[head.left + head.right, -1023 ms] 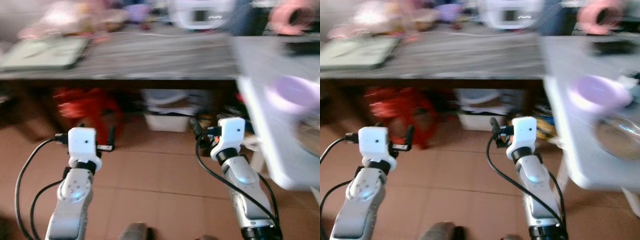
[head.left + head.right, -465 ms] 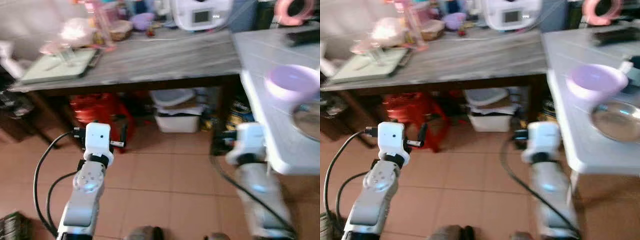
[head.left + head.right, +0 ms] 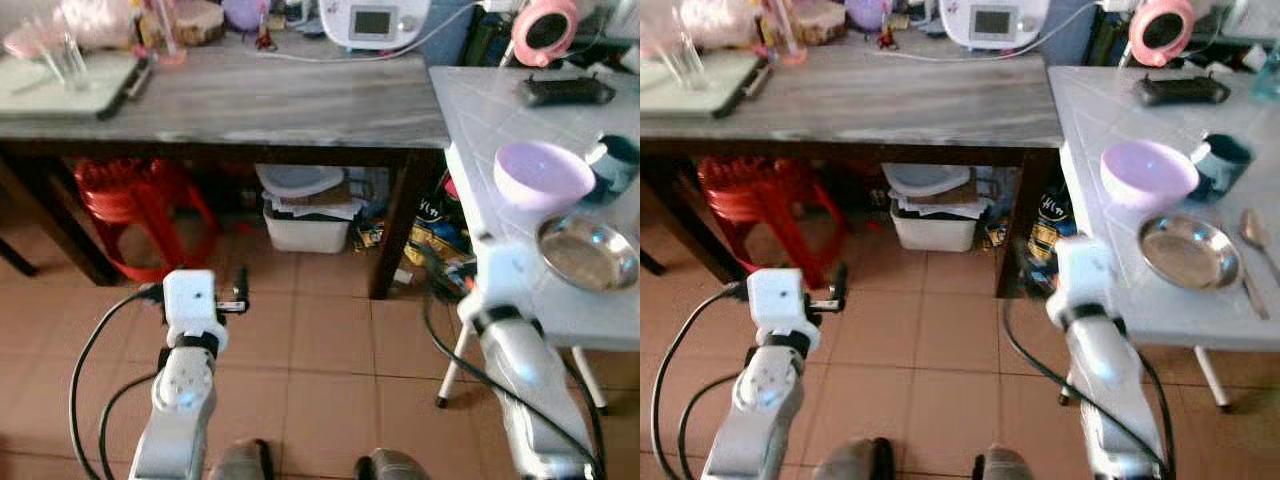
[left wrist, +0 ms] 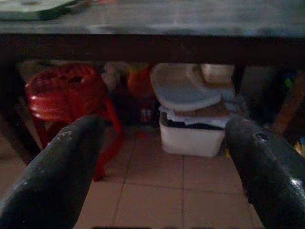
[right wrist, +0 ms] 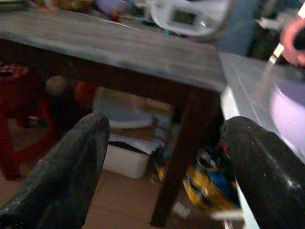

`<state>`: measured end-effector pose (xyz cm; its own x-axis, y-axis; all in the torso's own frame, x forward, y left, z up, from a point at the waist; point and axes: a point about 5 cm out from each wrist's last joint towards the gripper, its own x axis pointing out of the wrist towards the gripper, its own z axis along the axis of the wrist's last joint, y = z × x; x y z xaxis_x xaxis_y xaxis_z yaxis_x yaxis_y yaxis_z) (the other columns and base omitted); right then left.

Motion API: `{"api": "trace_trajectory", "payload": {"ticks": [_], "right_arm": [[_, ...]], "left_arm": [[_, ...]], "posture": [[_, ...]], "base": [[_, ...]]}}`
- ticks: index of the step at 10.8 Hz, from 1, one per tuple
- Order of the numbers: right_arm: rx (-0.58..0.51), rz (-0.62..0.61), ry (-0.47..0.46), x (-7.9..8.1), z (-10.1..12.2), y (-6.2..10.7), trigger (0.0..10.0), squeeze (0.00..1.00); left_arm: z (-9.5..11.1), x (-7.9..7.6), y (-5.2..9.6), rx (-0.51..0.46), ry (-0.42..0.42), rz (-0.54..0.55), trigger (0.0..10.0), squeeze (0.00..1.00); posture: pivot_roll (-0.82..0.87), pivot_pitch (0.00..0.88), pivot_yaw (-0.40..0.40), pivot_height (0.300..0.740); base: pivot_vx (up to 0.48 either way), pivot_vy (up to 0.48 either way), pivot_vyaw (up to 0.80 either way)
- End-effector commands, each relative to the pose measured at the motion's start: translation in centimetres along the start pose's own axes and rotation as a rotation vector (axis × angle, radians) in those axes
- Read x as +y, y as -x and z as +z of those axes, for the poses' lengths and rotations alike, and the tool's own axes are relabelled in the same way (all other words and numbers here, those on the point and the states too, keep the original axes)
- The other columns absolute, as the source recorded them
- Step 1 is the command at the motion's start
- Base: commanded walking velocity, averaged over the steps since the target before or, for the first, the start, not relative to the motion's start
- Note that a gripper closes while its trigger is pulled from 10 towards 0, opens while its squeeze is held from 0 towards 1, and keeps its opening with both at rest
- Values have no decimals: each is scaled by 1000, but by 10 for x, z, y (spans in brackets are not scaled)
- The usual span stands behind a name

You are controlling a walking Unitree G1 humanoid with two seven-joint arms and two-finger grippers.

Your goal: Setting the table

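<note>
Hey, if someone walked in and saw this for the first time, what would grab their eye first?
Probably the lilac bowl and steel plate side by side on the white table at the robot's right. Next, the red stool under the long grey table ahead. Both hands, left and right, hang open above the tiled floor.

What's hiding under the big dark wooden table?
Under the wooden table stand a red plastic stool and a white storage bin with lids and cardboard stacked on top. The bin's contents are covered, and the space behind is too dark to see.
</note>
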<state>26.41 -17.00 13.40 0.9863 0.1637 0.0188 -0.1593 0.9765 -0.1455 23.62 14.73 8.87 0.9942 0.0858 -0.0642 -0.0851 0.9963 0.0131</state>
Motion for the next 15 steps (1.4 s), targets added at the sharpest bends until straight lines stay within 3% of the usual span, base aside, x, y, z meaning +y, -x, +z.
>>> {"api": "trace_trajectory", "payload": {"ticks": [1,3,5,6,8,10,11,13,15], "right_arm": [[16,22,4,1,-1,-3,10000,0],[17,35,-4,8,-1,-4,10000,0],[23,-2,-13,7,-5,5,10000,0],[12,-7,-9,8,-4,6,10000,0],[-45,-28,25,2,8,-3,10000,0],[-59,-48,20,0,11,-4,10000,0],[-47,-93,6,-3,4,2,10000,0],[-24,-158,-20,-5,-6,16,10000,0],[-39,-140,-28,-2,-3,11,10000,0]], "left_arm": [[4,3,3,-24,-7,23,10000,0],[1,8,11,-17,-3,45,10000,0],[6,9,9,-33,-19,25,10000,0],[9,9,5,-47,-46,19,10000,0],[25,5,-9,-101,-14,4,10000,0],[30,0,-14,-120,-7,-8,10000,0],[30,-3,-21,-128,-15,-34,10000,0],[36,-2,-34,-147,-65,-78,10000,0],[35,2,-34,-137,-55,-71,10000,0]], "posture": [[64,103,-60,740],[57,91,-52,740],[27,85,-3,740],[21,85,3,740],[2,54,18,740],[-7,44,32,740],[-42,0,82,740],[-52,0,96,740],[-47,1,90,740]], "base": [[0,0,0],[0,0,0],[0,0,0],[0,0,0],[0,0,0],[0,0,0],[0,0,0],[0,0,0],[0,-126,0]]}}
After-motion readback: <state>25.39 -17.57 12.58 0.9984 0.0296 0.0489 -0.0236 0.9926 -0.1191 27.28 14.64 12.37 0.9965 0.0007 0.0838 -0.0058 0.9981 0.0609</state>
